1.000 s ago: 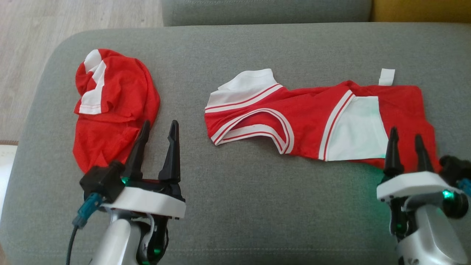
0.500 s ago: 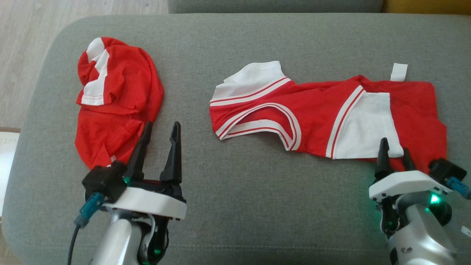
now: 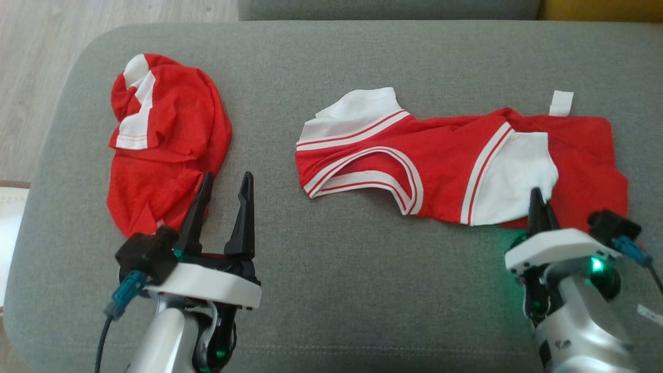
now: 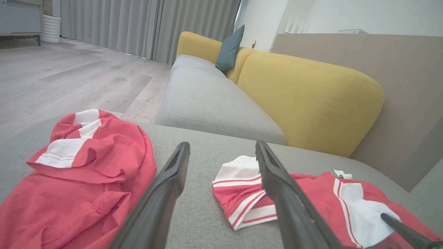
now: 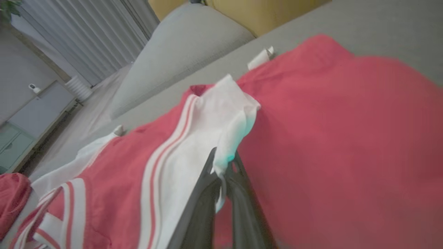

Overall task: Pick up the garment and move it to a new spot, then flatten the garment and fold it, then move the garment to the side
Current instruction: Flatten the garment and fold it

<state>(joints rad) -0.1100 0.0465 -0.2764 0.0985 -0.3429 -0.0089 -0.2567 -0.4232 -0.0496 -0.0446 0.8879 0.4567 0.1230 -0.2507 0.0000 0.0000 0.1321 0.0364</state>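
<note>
A red and white garment [image 3: 440, 166] lies stretched across the right half of the grey cushion [image 3: 362, 269]. My right gripper [image 3: 537, 196] is shut on the near edge of its white panel [image 3: 510, 176]. The right wrist view shows that white cloth [image 5: 221, 121] pinched between the closed fingers of the right gripper [image 5: 223, 159] and lifted into a small peak. My left gripper [image 3: 226, 178] stands open over bare cushion, just right of a second, crumpled red garment [image 3: 166, 150]. In the left wrist view the left gripper [image 4: 222, 145] holds nothing between its fingers.
A white tag [image 3: 561, 102] sticks out at the garment's far edge. Wooden floor [image 3: 31, 52] lies beyond the cushion's left edge. A grey sofa seat [image 4: 207, 100] and a yellow backrest [image 4: 304, 93] stand behind the cushion.
My right gripper has closed on the white panel's edge and shifted slightly left, bunching the cloth. The camera tilted a little early on. The left arm has stayed still.
</note>
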